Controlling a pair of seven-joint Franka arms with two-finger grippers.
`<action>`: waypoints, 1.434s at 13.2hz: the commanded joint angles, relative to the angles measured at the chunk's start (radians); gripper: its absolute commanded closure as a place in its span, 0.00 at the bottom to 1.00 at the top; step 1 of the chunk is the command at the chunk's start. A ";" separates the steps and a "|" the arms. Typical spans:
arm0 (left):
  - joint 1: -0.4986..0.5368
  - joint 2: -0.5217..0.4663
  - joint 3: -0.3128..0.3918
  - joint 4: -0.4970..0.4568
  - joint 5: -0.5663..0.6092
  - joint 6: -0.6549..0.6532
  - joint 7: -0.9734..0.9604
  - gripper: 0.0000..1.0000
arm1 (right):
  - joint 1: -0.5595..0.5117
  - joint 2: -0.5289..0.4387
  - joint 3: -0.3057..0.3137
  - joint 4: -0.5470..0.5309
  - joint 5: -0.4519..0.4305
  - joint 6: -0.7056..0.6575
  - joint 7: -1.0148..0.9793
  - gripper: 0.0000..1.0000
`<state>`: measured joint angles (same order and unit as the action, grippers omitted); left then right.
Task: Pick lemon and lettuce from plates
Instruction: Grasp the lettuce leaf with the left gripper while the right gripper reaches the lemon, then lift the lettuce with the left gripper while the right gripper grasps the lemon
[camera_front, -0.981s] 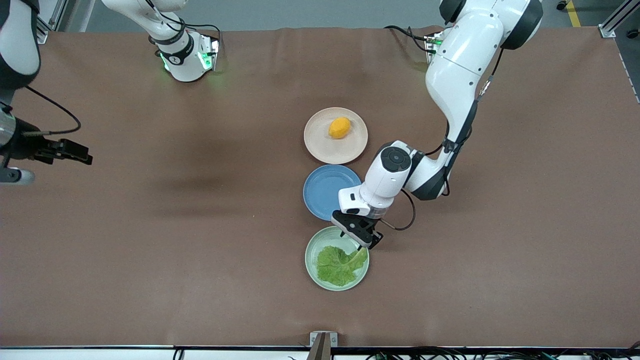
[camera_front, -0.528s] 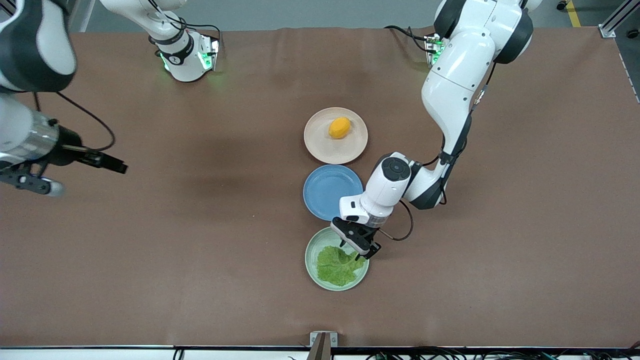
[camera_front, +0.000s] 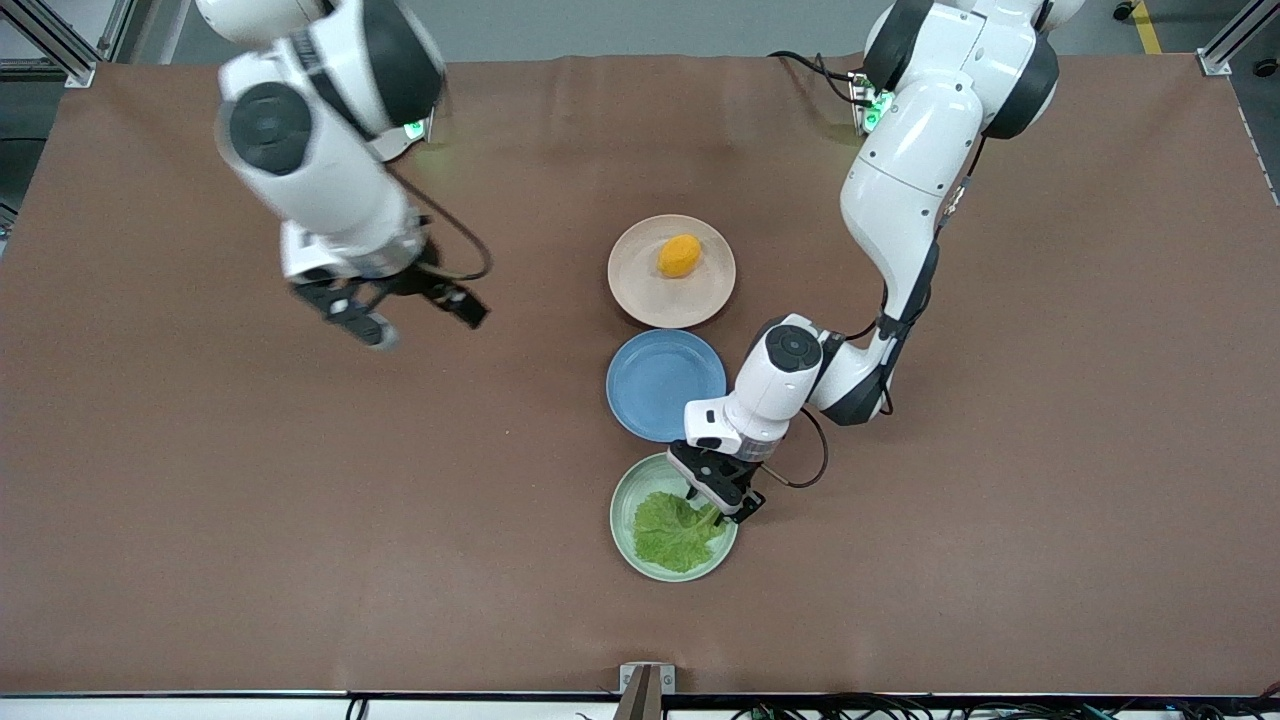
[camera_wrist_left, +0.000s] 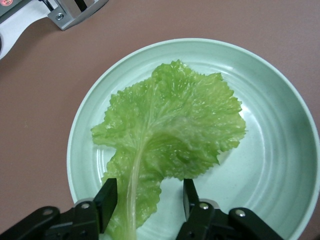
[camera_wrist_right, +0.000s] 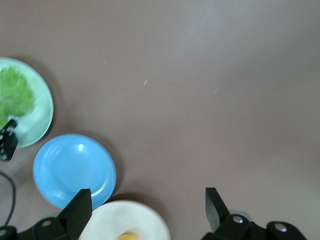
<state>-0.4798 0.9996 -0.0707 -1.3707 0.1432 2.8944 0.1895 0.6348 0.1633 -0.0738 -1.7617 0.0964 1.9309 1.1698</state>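
Straddling the lettuce (camera_wrist_left: 170, 130) stem, the left tool (camera_wrist_left: 147, 200) gapes over the green plate (camera_front: 655, 380); right tool (camera_wrist_right: 147, 207) spread.

Hidden and cut-off parts

In your right wrist view the lemon (camera_wrist_right: 127, 236) is cut by the edge — only a sliver shows — and so is the beige plate (camera_wrist_right: 145, 222); in your left wrist view the lettuce (camera_wrist_left: 167, 132) stem runs off the frame.

A round, shallow blue plate (camera_front: 664, 384) sits empty on the brown cloth-covered surface (camera_front: 300, 500), roughly midway between the surface's two ends.
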 joint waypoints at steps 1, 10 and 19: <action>-0.003 0.016 0.005 0.021 0.027 0.011 0.008 0.55 | 0.081 0.051 -0.018 -0.015 0.002 0.051 0.099 0.00; -0.003 -0.028 0.003 0.022 0.016 0.006 -0.010 1.00 | 0.388 0.298 -0.020 -0.016 -0.010 0.338 0.595 0.01; 0.208 -0.502 -0.041 -0.117 0.013 -0.831 -0.036 0.99 | 0.523 0.435 -0.020 -0.015 -0.012 0.448 0.715 0.02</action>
<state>-0.3257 0.5975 -0.1015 -1.3879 0.1436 2.1514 0.1500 1.1329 0.5811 -0.0796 -1.7777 0.0952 2.3679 1.8486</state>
